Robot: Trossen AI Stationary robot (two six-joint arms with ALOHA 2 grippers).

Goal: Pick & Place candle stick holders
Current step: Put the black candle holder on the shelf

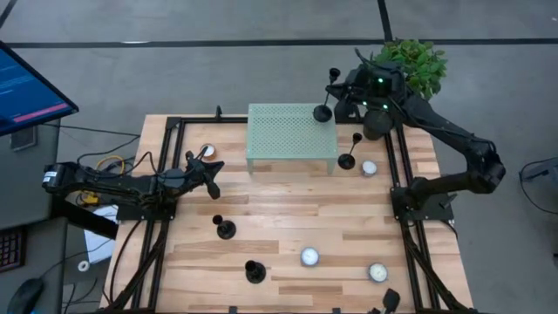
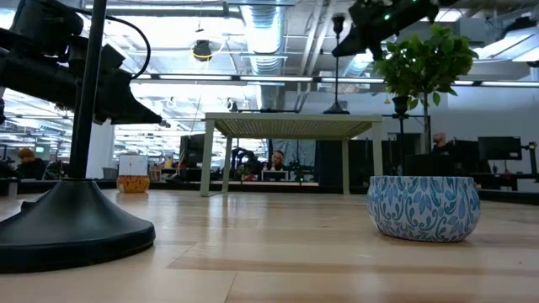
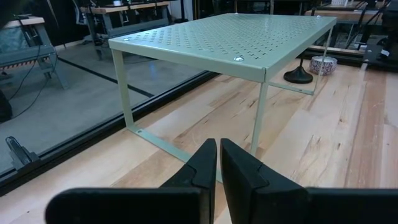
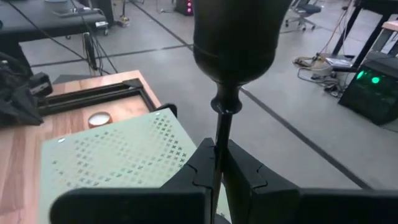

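Black metal candlestick (image 4: 219,93) pinched on its thin stem by right gripper (image 4: 216,163), base just above the green rack's (image 1: 288,131) corner
Stiff, slick, base-heavy: grip stem low; left gripper (image 3: 217,163) pressed together, empty

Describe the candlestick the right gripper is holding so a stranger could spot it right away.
Find the pale green perforated metal shelf at the table's far edge. At its right corner a tall black metal candlestick is held just above the shelf top, its thin stem pinched by the right gripper. The other black candlesticks stand on the wooden table.
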